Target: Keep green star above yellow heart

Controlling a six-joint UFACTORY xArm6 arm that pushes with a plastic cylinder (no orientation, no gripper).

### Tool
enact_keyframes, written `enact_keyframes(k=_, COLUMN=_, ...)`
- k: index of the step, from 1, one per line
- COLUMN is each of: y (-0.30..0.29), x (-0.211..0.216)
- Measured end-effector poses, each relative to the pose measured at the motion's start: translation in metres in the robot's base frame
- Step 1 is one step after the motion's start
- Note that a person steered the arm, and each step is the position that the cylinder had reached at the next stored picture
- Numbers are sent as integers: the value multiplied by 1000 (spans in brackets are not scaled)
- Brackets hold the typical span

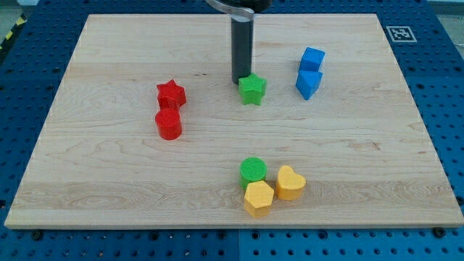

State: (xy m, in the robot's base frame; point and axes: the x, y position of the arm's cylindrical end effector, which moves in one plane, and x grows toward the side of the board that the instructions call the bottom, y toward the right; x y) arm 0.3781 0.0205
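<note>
We see my tip (pixel 240 80) touching the green star (pixel 252 89) on its upper-left side, toward the board's (pixel 109 188) top edge; the yellow heart (pixel 290 183) lies near the bottom edge.

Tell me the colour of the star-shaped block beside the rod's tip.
Green: the green star block, touching my tip, shows in the camera view.

wooden board (pixel 109 181) carries eight coloured blocks, two blue ones touching each other
</note>
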Motion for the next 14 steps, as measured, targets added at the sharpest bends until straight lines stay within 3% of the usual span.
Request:
enact_keyframes(k=2, y=22, x=9)
enact_keyframes(k=5, y=23, x=88)
enact_keyframes(k=8, y=68, x=128)
enact_keyframes(k=10, y=72, x=131)
enact_keyframes(k=11, y=60, x=107)
enact_keyframes(k=14, y=24, x=118)
